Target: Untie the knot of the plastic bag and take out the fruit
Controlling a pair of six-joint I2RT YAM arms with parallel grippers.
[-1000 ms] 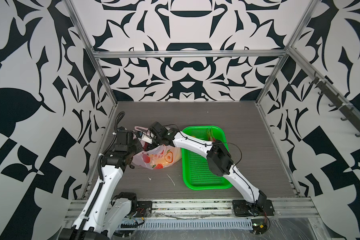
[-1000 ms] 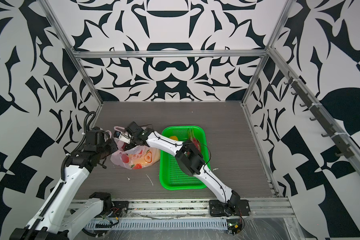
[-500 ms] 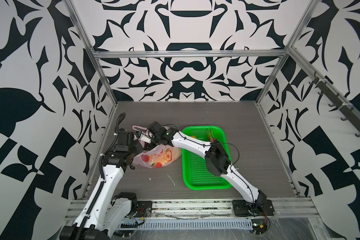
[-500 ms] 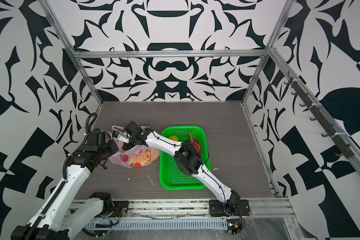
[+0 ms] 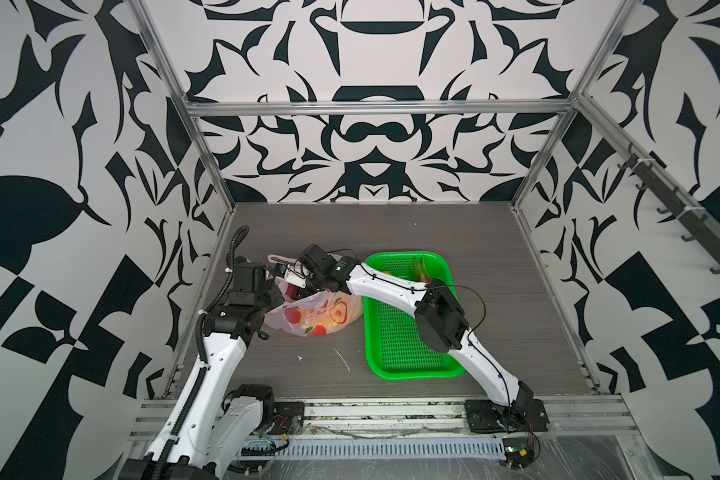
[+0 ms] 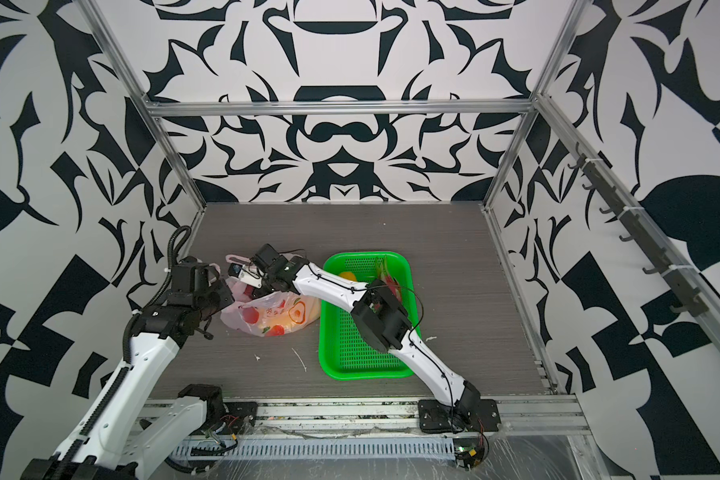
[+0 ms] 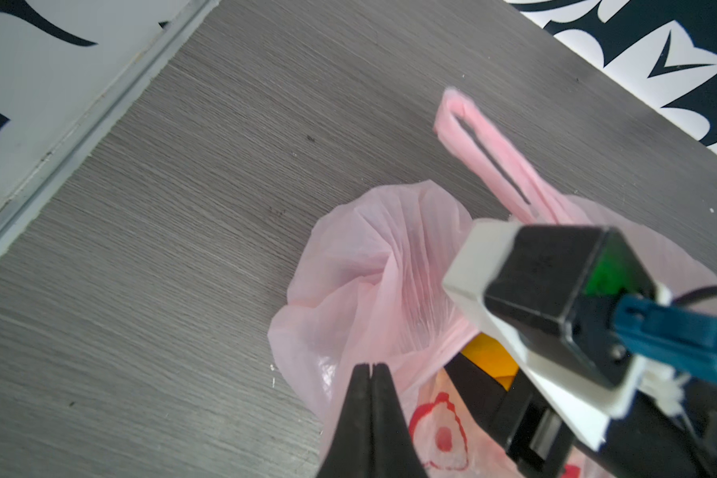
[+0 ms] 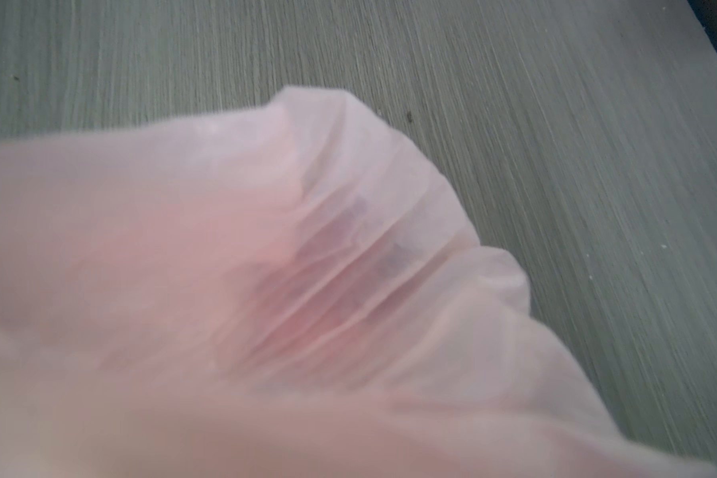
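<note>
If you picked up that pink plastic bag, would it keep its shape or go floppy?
Probably floppy: the plastic bag is thin, see-through film bunched into soft pleats. It would likely sag, since its body lies slumped on the table in both top views. Its handle loop is a narrow crumpled strip, so it may stretch.

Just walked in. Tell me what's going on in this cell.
Two robot arms are working on a pink plastic bag lying beside a green basket. The right end effector reaches across into the bag's mouth, its tips hidden by plastic. The left end effector is shut at the bag's edge. A dragon fruit and a small yellow fruit already lie in the basket; something yellow-orange shows through the bag.
</note>
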